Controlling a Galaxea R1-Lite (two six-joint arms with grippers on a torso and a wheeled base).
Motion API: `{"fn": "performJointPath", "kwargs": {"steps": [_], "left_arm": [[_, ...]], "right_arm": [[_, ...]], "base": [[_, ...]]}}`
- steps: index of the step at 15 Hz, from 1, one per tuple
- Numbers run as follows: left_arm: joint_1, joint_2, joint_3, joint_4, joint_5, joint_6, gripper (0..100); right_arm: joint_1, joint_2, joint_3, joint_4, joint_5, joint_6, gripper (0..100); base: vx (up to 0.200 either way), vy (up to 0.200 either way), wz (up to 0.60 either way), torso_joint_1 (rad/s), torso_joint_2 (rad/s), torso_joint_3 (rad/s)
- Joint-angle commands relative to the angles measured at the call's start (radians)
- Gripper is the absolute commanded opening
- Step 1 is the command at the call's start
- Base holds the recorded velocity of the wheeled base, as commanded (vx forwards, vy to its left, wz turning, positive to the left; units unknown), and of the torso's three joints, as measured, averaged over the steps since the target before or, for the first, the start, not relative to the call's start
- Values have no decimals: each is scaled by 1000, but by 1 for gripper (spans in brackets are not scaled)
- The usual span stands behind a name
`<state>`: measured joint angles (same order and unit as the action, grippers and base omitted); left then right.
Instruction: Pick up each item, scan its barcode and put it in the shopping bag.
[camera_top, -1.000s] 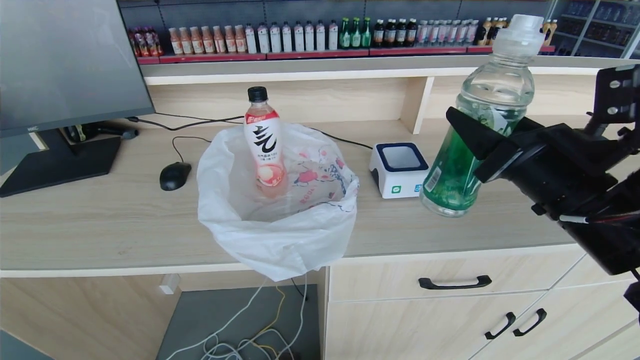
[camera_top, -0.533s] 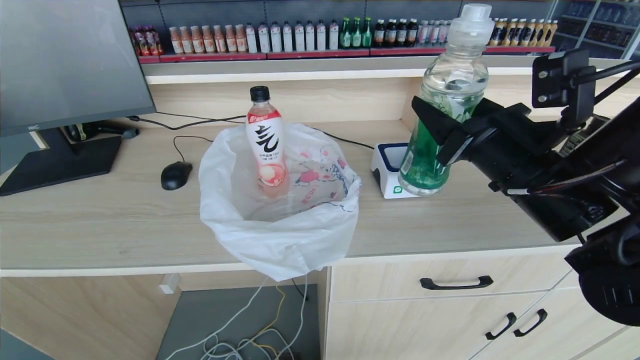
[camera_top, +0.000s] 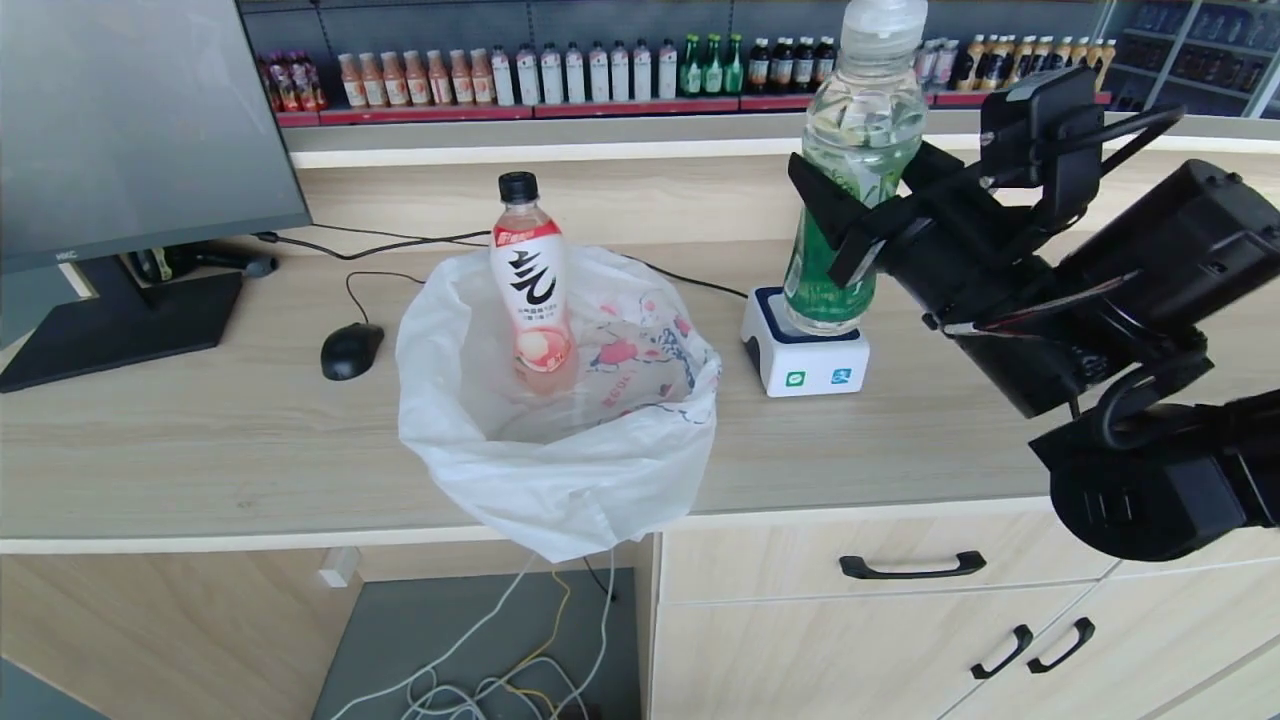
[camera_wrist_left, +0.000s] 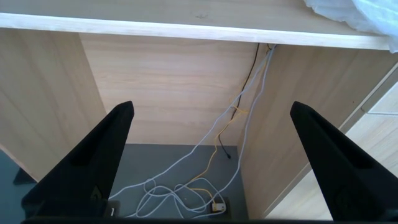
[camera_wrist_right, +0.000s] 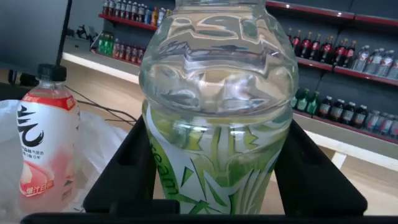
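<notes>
My right gripper (camera_top: 868, 215) is shut on a clear bottle with a green label (camera_top: 848, 180), held upright just above the white barcode scanner (camera_top: 805, 352) on the counter. Up close, the green bottle (camera_wrist_right: 217, 124) sits between the black fingers (camera_wrist_right: 124, 168). A pink drink bottle (camera_top: 530, 285) with a black cap stands inside the white plastic shopping bag (camera_top: 555, 450), which hangs over the counter's front edge. My left gripper (camera_wrist_left: 211, 162) is open in front of the counter, above a tangle of cables.
A monitor (camera_top: 130, 130) on its stand and a black mouse (camera_top: 350, 350) are at the counter's left. Drawers with black handles (camera_top: 910, 567) lie under the right side. A raised back ledge and shelves of bottles (camera_top: 640, 70) stand behind.
My right arm has carried the green bottle leftward and farther back, from beside the scanner to directly above it. The bag and pink bottle stay put.
</notes>
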<state>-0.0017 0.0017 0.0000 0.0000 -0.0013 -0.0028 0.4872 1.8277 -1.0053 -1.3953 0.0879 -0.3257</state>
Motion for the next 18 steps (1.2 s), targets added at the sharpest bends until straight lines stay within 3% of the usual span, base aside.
{"fn": "performJointPath", "kwargs": {"steps": [1,3,4,5,8,13,18], "left_arm": [[0,0,0,0,0,0,100],[0,0,0,0,0,-2,100],[0,0,0,0,0,-2,100],[0,0,0,0,0,0,100],[0,0,0,0,0,0,100],[0,0,0,0,0,0,100],[0,0,0,0,0,0,100]], "right_arm": [[-9,39,-47,7,30,-18,0],[-29,47,-47,7,84,-42,0],[-95,48,-42,6,182,-118,0],[-105,50,-29,2,199,-153,0],[-110,53,-19,-5,211,-265,0],[-157,120,-42,-5,470,-404,0],[-171,154,-93,-5,558,-481,0]], "base": [[0,0,0,0,0,0],[0,0,0,0,0,0],[0,0,0,0,0,0],[0,0,0,0,0,0],[0,0,0,0,0,0],[0,0,0,0,0,0],[0,0,0,0,0,0]]}}
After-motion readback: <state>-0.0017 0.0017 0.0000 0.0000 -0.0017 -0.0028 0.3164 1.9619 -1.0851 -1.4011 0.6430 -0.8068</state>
